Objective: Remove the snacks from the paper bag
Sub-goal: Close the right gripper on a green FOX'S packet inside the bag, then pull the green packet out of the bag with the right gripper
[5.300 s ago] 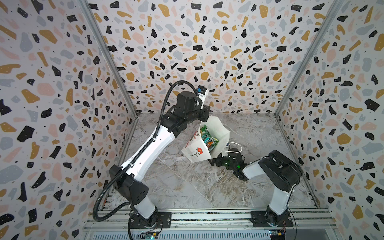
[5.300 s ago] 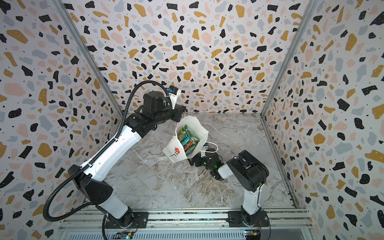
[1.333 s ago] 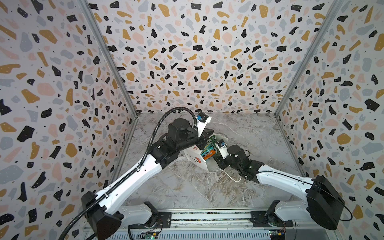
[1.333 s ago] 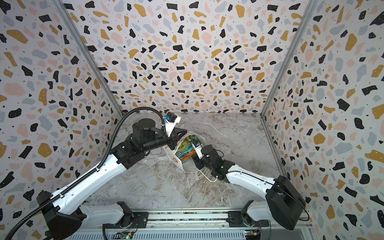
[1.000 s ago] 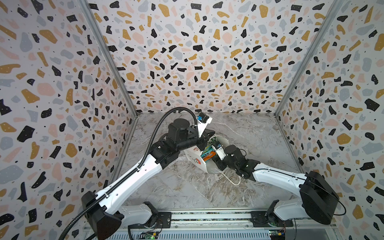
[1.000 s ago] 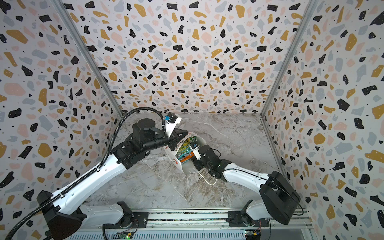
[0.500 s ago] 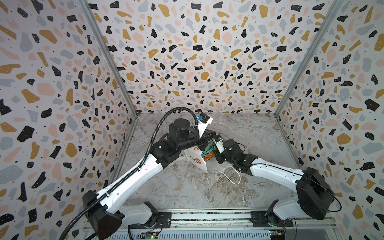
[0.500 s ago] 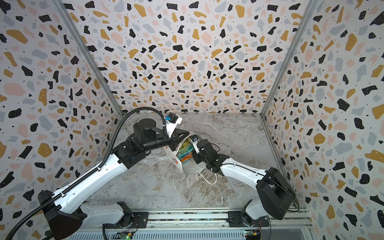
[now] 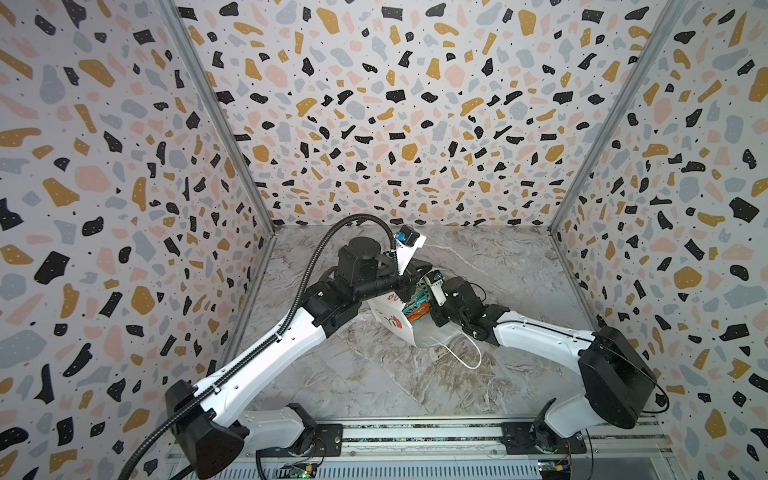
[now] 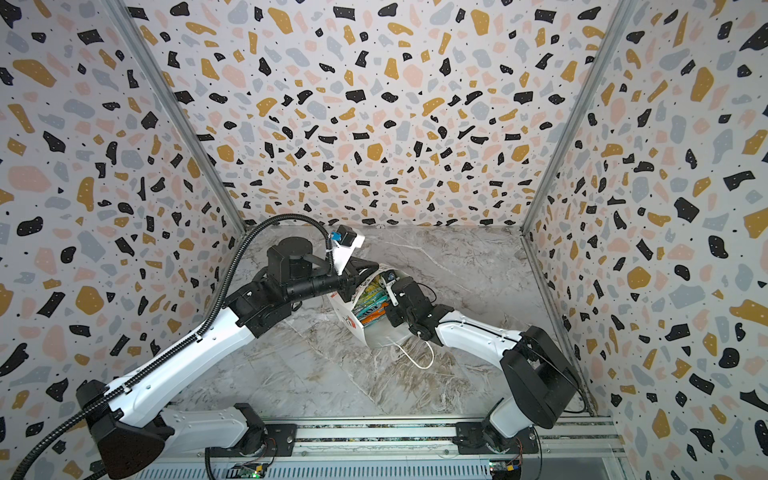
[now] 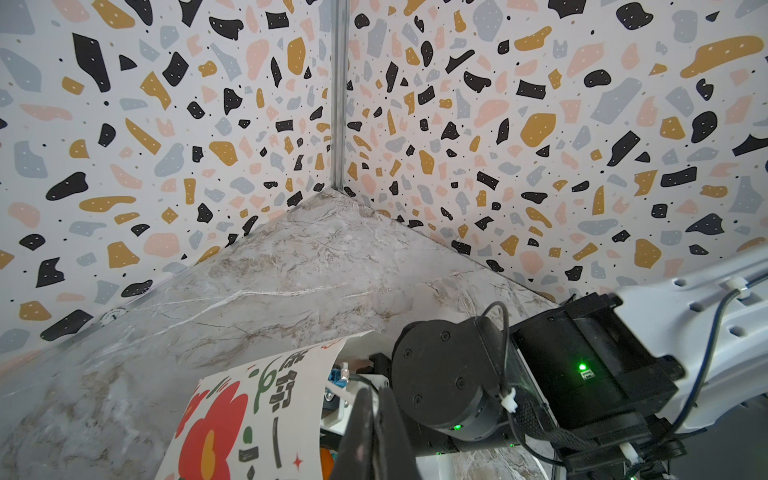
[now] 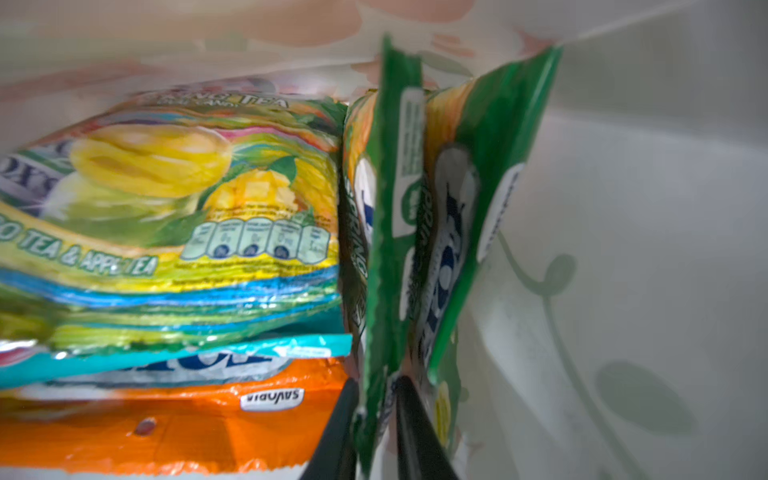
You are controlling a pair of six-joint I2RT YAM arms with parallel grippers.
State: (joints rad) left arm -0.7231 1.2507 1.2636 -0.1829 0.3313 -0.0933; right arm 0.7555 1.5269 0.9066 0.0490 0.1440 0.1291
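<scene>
Closing on the green pouch (image 12: 386, 291) at its crimped edge, right claw (image 12: 376, 382) sits nearly shut, inside the bag (image 12: 623, 208). Pouch likely light, floppy, slick; the edge seal grips best. Just beside, other pouches (image 12: 166, 208) lie stacked. Farther out, left claw (image 11: 376, 419) shut on bag rim.

Snacks (image 10: 370, 309) in bag (image 10: 351, 318), ctr table (image 10: 332, 374)

You have one paper bag (image 9: 397, 328), two robot arms (image 9: 270, 353) (image 9: 540, 340) and five snacks: two green pouches (image 12: 386, 208) (image 12: 486, 187), one yellow-green (image 12: 174, 199), one teal (image 12: 208, 353), one orange (image 12: 166, 428).
</scene>
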